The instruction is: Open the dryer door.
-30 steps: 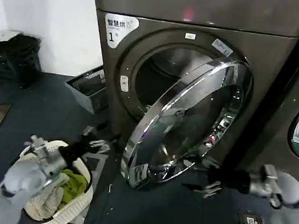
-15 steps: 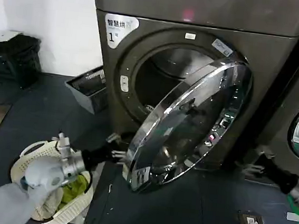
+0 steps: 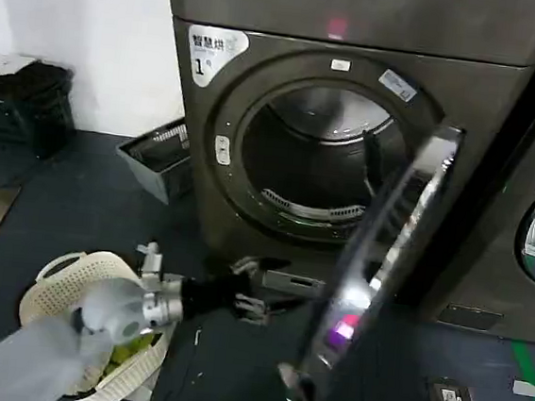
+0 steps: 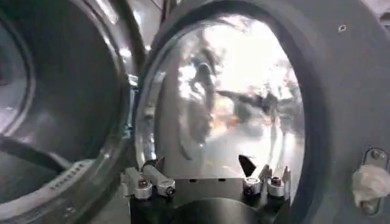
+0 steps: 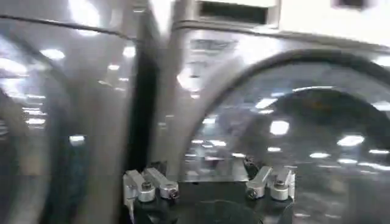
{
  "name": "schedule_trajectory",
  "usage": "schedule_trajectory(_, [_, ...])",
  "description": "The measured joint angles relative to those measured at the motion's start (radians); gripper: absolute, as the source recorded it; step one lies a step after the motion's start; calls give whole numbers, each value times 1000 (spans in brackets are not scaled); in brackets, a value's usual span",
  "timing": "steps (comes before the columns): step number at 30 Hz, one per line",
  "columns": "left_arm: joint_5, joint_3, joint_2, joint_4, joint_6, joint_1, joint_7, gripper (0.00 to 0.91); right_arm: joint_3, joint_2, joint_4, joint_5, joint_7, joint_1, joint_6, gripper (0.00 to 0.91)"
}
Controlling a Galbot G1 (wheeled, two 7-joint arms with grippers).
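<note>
The dryer door stands swung out, edge-on, right of the drum opening. The left gripper sits low, left of the door, before the opening, right of the laundry basket.

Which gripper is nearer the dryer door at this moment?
Left. The left gripper reaches in low beside the dryer door, facing its inner side, fingers open. The right gripper, also open, faces the neighbouring machine's front, away from the door.
</note>
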Motion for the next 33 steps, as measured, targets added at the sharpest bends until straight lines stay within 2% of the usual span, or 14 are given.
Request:
schedule_trajectory(6, [23,142,-72,62,-31,-95,-6,907,93,-10,5,14,125,-31,-31,907])
schedule_trajectory(11, [14,232,-151,114,-36,-173,-14,907,184,-20,-34,-2,133,-61,-77,907])
schedule_trajectory(19, [56,294,-271,212,-76,-258,-46,907,283,-34,-80,6,149,-73,-69,907])
schedule_trajectory(25, [56,321,-382,295,-71,-310,-72,907,330,-44,-90,9,153,-93,-72,907])
schedule_trajectory(33, [40,344,-476,350,-71,-363,-109,907,373,-50,-99,9,152,-98,-52,907])
